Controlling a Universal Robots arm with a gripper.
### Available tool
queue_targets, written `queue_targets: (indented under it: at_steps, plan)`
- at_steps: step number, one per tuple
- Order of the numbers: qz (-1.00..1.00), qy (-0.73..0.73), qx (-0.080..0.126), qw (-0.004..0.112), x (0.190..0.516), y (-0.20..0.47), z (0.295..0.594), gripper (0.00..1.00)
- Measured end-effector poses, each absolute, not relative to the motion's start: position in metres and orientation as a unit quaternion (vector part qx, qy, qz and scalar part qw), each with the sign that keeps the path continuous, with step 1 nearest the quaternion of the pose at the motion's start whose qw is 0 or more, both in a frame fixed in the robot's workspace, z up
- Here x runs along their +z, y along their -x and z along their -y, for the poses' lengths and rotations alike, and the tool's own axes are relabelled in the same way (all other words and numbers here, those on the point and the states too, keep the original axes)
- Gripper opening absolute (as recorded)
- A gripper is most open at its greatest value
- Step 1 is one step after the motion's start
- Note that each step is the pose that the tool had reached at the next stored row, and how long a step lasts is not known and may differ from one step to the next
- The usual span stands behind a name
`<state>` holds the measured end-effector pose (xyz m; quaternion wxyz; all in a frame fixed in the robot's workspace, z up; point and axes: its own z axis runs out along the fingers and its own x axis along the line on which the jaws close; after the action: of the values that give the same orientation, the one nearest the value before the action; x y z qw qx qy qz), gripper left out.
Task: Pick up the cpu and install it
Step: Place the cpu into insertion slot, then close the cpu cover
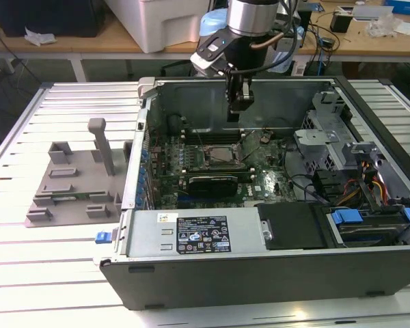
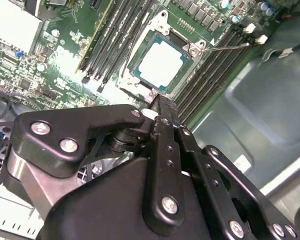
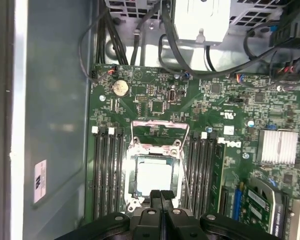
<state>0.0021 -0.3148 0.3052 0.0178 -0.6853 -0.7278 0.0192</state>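
The cpu [image 3: 152, 176], a shiny silver square, lies flat inside the motherboard's socket frame [image 3: 135, 150]; it also shows in the second wrist view [image 2: 160, 65] and as a small pale square in the exterior view [image 1: 222, 154]. The socket's load plate [image 3: 158, 126] stands flipped open and its thin lever [image 2: 225, 47] sticks out to one side. My gripper [image 3: 160, 196] hangs above the socket, a short way over the chip, shut with its two black fingers pressed together and nothing between them. In the exterior view the gripper [image 1: 238, 115] is inside the open computer case.
The open computer case [image 1: 260, 266] has walls all round the board. Black memory slots [image 3: 107, 170] flank the socket on both sides. A black card [image 1: 208, 183] sits in front of the socket, a drive cage [image 1: 328, 137] and cables [image 1: 369, 184] on the exterior view's right. A grey fixture [image 1: 75, 184] stands outside.
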Motion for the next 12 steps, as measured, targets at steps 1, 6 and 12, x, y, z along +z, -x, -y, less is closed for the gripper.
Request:
queue_targets:
  at_steps: [1, 6, 12]
  plan:
    - [0.728, 0.685, 0.019, 0.018, 0.305, -0.002, 0.315, 0.11]
    - [0.728, 0.685, 0.019, 0.018, 0.305, -0.002, 0.315, 0.11]
    - [0.728, 0.685, 0.022, 0.022, 0.304, -0.026, 0.314, 0.11]
